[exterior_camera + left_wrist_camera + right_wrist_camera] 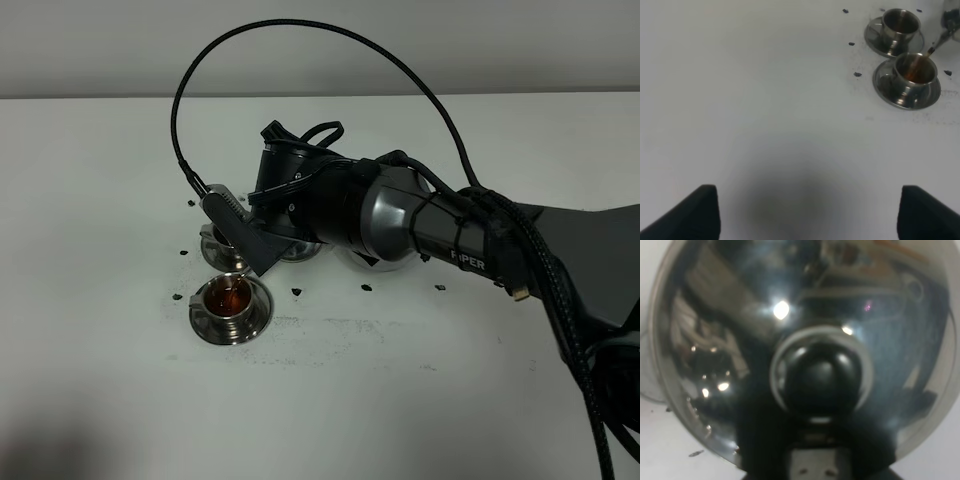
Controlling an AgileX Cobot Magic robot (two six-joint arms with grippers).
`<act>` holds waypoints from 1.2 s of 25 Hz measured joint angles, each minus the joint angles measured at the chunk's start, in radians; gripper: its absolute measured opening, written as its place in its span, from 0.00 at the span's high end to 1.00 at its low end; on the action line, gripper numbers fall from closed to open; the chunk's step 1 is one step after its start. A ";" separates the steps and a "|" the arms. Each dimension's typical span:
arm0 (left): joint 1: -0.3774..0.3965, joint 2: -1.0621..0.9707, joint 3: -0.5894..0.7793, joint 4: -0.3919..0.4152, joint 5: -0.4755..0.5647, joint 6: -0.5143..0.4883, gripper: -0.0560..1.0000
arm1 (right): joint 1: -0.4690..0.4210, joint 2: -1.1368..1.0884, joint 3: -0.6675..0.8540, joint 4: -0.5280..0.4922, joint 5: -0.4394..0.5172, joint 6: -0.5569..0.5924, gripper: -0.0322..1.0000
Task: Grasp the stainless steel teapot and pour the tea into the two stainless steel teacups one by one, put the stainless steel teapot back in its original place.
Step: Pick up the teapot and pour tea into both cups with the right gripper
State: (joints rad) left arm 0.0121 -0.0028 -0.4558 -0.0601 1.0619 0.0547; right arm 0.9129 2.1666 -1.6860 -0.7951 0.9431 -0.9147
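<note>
The white tabletop (480, 400) carries everything. My right arm (420, 225) lies across it from the right edge toward the left half, with a black cable (300, 35) arching above it. Under that arm hangs the teapot (725, 340) — the biggest steel thing here. The high camera sees almost none of it, while its domed lid and black knob (822, 377) fill my right wrist view. My right claw (243, 240) is pressed together on the teapot, though the exact spot of the grip is hidden. The pot is tipped. Its long axis, handle side to spout, runs across the table toward the left edge, with the spout end lower. My left claw (807, 215) is spread wide, holding nothing, over bare table well apart from the cups.

The two cups sit on their saucers (934, 94) in the left half of the tabletop, just beside each other. The far cup (901, 21) shows steel inside. The near cup (910, 89) stands closer to the front edge. The thin spout (940, 42) slants down to the near cup's rim, and the tea (230, 296) falls from its tip into the cup — a reddish-brown pool. Small dark specks (298, 291) dot the table around the saucers.
</note>
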 joint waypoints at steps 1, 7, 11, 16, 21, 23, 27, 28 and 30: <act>0.000 0.000 0.000 0.000 0.000 0.000 0.29 | 0.000 0.004 0.000 0.000 0.000 0.000 0.80; 0.000 0.000 0.000 0.000 0.000 0.000 0.29 | 0.003 0.009 0.000 -0.020 0.000 0.000 0.80; 0.000 0.000 0.000 0.000 0.000 0.001 0.29 | 0.003 0.009 0.000 -0.025 -0.001 0.000 0.80; 0.000 0.000 0.000 0.000 0.000 0.001 0.29 | 0.004 0.009 0.000 -0.043 -0.001 0.000 0.80; 0.000 0.000 0.000 0.000 0.000 0.000 0.29 | 0.005 0.009 0.000 -0.045 -0.001 0.000 0.80; 0.000 0.000 0.000 0.000 0.000 0.000 0.29 | 0.005 0.009 0.000 -0.045 -0.001 0.000 0.80; 0.000 0.000 0.000 0.000 0.000 0.000 0.29 | 0.005 0.009 0.000 -0.045 -0.001 0.000 0.80; 0.000 0.000 0.000 0.000 0.000 0.000 0.29 | 0.005 0.009 0.000 -0.045 -0.001 0.000 0.80; 0.000 0.000 0.000 0.000 0.000 0.000 0.29 | 0.009 0.009 0.000 -0.051 -0.001 0.000 0.80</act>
State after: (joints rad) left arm 0.0121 -0.0028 -0.4558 -0.0601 1.0619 0.0547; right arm 0.9215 2.1755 -1.6860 -0.8458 0.9423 -0.9143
